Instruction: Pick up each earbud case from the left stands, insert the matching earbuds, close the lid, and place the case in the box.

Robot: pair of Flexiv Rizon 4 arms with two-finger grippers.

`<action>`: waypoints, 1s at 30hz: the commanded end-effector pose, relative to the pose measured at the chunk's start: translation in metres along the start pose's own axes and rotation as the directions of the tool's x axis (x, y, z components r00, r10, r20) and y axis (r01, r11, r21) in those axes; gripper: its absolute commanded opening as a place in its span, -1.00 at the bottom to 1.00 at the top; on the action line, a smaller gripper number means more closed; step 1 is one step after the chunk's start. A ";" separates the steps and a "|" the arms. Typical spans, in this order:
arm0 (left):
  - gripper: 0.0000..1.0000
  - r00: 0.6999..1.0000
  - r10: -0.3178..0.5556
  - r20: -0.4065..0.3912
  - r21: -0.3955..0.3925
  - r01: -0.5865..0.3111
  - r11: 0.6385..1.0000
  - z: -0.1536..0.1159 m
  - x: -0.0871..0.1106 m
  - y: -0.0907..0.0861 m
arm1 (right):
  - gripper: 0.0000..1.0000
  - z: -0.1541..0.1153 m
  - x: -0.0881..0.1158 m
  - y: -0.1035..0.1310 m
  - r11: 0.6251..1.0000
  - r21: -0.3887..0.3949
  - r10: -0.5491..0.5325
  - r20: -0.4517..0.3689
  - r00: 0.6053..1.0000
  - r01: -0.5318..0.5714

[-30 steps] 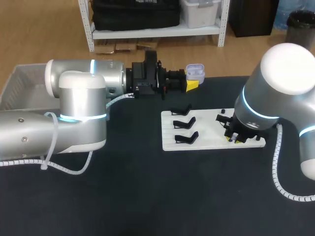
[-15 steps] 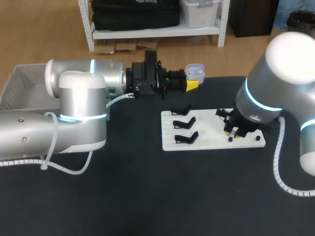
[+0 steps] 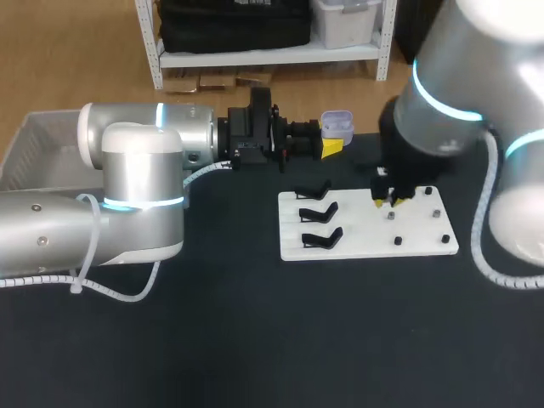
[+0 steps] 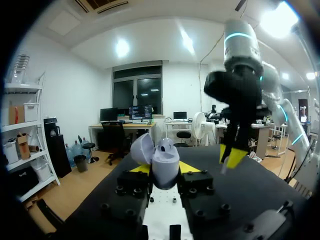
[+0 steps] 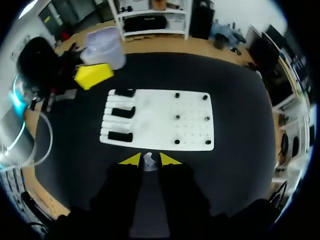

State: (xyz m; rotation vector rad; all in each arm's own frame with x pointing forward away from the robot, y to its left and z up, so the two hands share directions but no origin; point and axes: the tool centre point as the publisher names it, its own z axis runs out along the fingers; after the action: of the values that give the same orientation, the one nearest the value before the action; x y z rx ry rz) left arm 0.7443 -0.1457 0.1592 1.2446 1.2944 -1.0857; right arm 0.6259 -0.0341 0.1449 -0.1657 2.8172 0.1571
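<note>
The table (image 3: 255, 340) is covered in a matte black, cloth-like surface. On it lies a flat, smooth white board (image 3: 365, 248). Far off to the board's left, past the table's edge, sits the pale, thin-walled box (image 3: 34, 140).

The left gripper (image 4: 165, 172) is held level beyond the board's far left corner. Its yellow tips clamp a rounded, glossy lavender earbud case (image 3: 337, 124) from both sides. The case's lid is swung open, and it sits raised off the table.

The right gripper (image 3: 392, 198) hangs over the far edge of the board, on the side with the pegs. Its fingers are drawn narrow, with a small pale earbud (image 5: 150, 161) pinched between the tips.

Three black angled stands (image 3: 320, 212) run down the board's left side. Small dark round pegs (image 3: 397, 240) dot its right half.
</note>
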 end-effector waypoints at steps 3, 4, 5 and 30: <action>-1.00 1.000 0.003 0.005 -0.003 -0.003 1.000 0.000 0.001 0.000 | -1.00 -0.039 -0.005 0.018 0.995 0.008 -0.096 -0.131 0.987 0.098; -1.00 1.000 0.003 0.005 -0.003 -0.003 1.000 0.000 0.001 0.000 | -1.00 -0.039 -0.005 0.018 0.995 0.008 -0.096 -0.131 0.987 0.098; -1.00 1.000 0.003 0.005 -0.003 -0.003 1.000 0.000 0.001 0.000 | -1.00 -0.039 -0.005 0.018 0.995 0.008 -0.096 -0.131 0.987 0.098; -1.00 1.000 0.003 0.005 -0.003 -0.003 1.000 0.000 0.001 0.000 | -1.00 -0.058 -0.079 0.042 0.944 -0.033 -0.328 0.001 0.945 0.328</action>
State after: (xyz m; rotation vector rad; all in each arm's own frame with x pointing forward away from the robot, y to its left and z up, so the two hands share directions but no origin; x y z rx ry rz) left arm 0.7443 -0.1457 0.1593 1.2445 1.2944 -1.0857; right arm 0.6661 0.0017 0.2270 -0.6100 2.7210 0.1218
